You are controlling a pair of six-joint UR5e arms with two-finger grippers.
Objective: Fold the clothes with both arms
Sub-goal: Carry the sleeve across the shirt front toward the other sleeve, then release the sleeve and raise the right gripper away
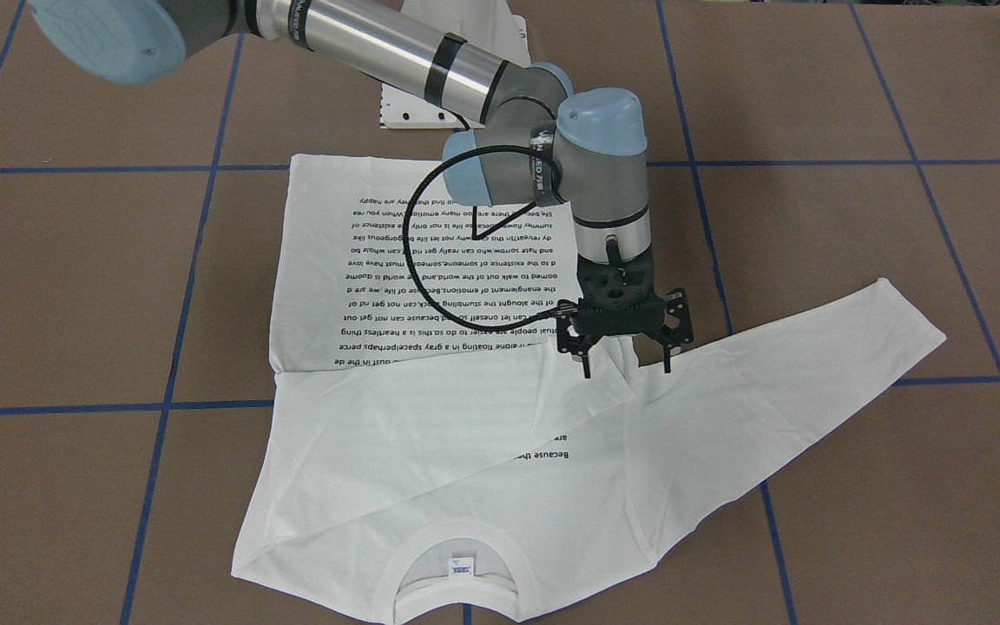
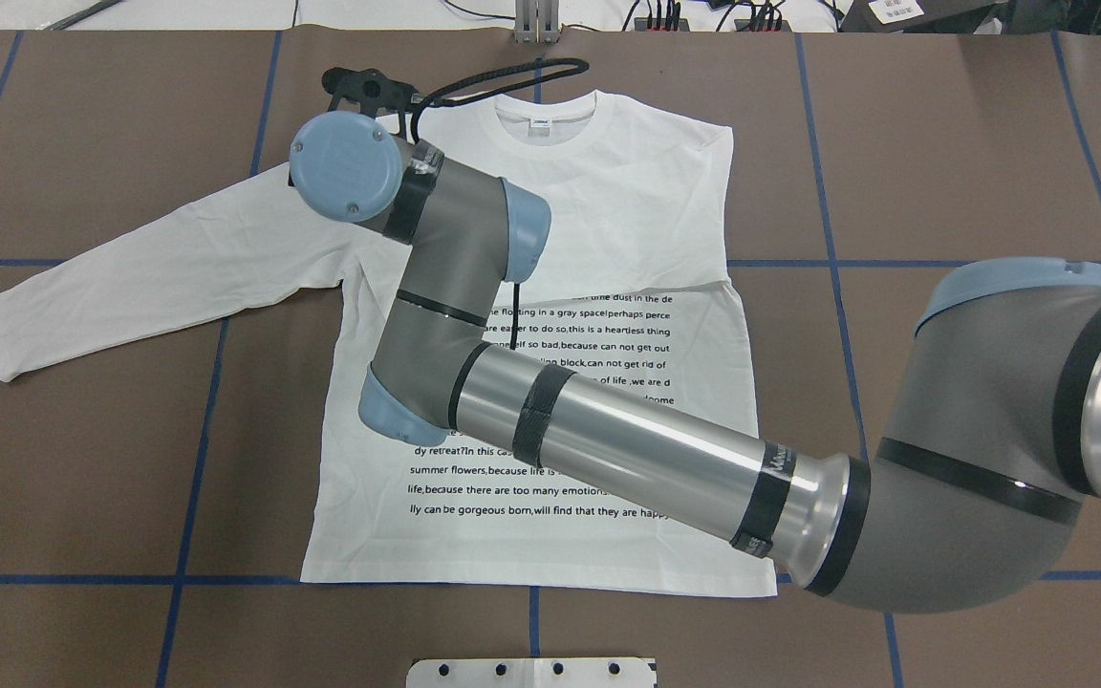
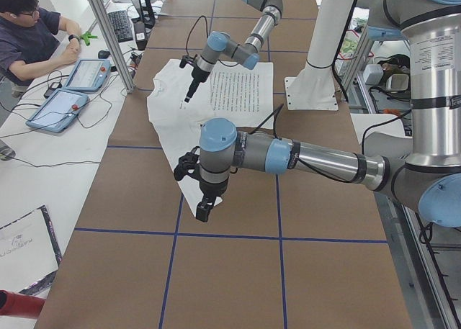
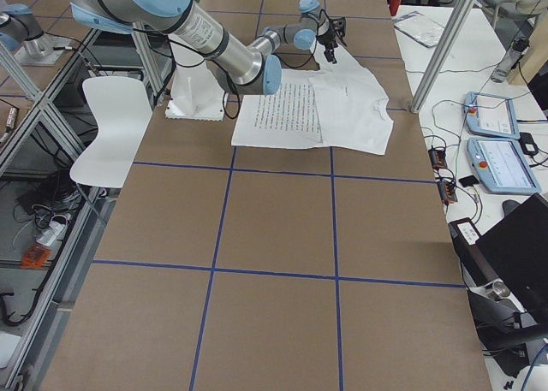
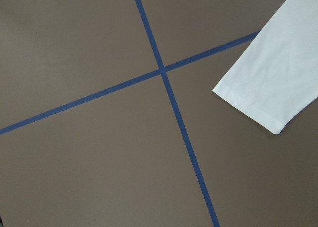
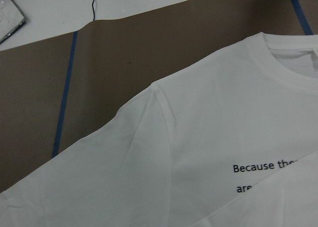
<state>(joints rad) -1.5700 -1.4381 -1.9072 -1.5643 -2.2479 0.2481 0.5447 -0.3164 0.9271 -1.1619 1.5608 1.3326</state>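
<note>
Facing the robot, we saw the right hand (image 1: 628, 365) spread wide and empty over the white T-shirt (image 1: 326, 260) flat on the table (image 1: 75, 260), likely to draw away from its outstretched sleeve (image 1: 795, 365). Overhead, its arm (image 2: 608, 440) hid part of the text (image 2: 598, 511). From the left end, the left hand (image 3: 204, 208) hung near that sleeve's end; its jaws were wide open

The shirt (image 2: 627, 210) lies flat on the table (image 2: 942, 143), print upward, with its collar (image 2: 548, 150) on the side far from the robot and its hem toward the pedestal (image 2: 531, 672). Its left sleeve (image 2: 130, 277) stretches out to the robot's left. The other sleeve (image 1: 430, 417) lies folded across the chest. The right hand (image 1: 627, 369) hangs over the left shoulder. The left hand (image 3: 203, 212) is above the table, near the outstretched cuff (image 5: 248, 108).
</note>
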